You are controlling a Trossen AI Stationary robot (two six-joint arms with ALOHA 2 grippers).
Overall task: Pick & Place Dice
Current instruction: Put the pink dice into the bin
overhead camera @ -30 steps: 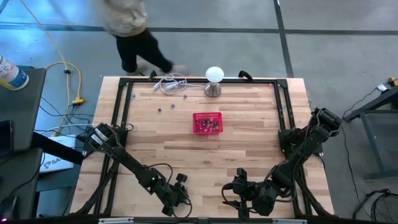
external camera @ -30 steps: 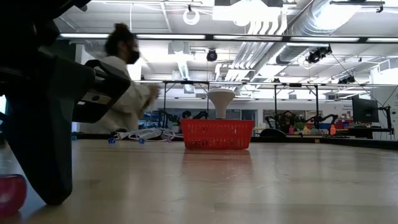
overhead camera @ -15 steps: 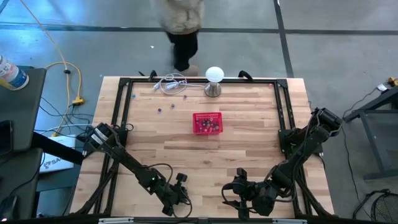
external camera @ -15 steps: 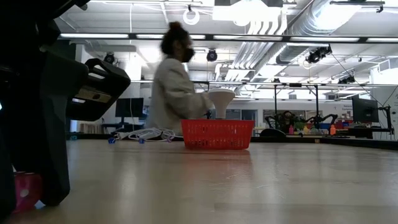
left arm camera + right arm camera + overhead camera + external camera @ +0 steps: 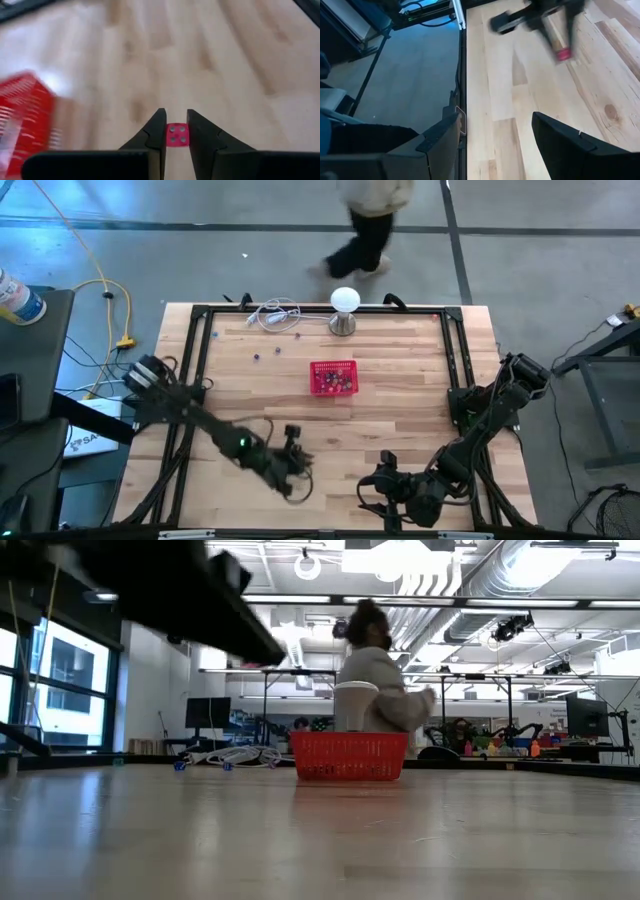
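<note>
Left arm carrying a pink die toward the red basket

The left gripper (image 5: 175, 131) was clamped on a pink die (image 5: 176, 135) above the near table, well short of the red mesh basket (image 5: 333, 377) — a good carry would keep the squeeze steady, travel level, and release only once over the basket's opening. The right gripper (image 5: 495, 135) waited near the front edge, fingers apart.

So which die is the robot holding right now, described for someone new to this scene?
Start at the red mesh basket mid-table, then come toward the near edge to the left gripper. The pink die is pinched between its fingers, off the wood, unlike the tiny dice lying loose near the far edge.
</note>
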